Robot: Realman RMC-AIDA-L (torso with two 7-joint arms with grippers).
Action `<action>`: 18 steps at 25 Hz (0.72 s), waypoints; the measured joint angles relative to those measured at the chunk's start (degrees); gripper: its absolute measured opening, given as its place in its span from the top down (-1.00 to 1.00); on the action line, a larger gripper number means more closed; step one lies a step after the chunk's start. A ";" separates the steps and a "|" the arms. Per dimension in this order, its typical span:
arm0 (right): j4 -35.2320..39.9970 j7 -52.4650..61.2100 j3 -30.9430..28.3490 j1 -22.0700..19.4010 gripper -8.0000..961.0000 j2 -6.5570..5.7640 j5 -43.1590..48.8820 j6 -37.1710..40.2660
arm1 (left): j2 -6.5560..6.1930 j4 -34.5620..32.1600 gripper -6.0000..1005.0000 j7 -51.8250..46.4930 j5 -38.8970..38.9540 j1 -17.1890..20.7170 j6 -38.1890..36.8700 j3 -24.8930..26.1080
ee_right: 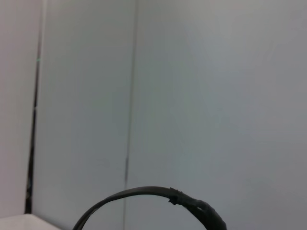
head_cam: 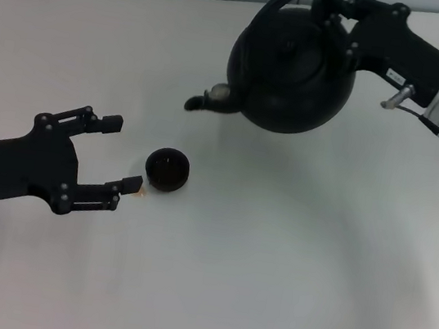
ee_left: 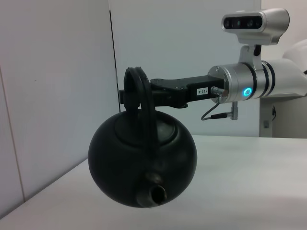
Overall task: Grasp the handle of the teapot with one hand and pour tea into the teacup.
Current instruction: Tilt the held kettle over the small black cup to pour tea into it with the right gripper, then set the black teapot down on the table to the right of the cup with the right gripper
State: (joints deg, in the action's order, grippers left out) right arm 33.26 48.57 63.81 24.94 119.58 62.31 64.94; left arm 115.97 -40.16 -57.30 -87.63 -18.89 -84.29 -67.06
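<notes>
right claw (head_cam: 335,10) clamping handle (ee_left: 144,103), teapot (head_cam: 293,68) aloft, teacup (head_cam: 167,169) below

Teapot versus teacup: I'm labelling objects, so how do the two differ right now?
The teapot is large, the teacup far smaller. The teapot hangs lifted by its handle in the right tool; the teacup sits on the table, untouched. Both are round and dark.

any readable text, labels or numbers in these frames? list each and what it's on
"103-4" or close to it: white label on the right gripper body, printed upside down in the left wrist view, last digit uncertain.
Same white label seen in the head view on the right arm: too small to read.
Teapot, its handle, teacup, left gripper, table: no text or markings visible.
</notes>
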 joint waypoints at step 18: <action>-8.76 0.29 -5.16 -2.24 0.68 -0.14 -1.93 0.50 | 0.22 -0.09 -0.68 0.08 0.00 0.03 -0.15 -0.12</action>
State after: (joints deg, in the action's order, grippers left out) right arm 24.50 48.86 58.65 22.70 119.44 60.38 65.44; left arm 116.18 -40.26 -57.21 -87.63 -18.86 -84.44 -67.18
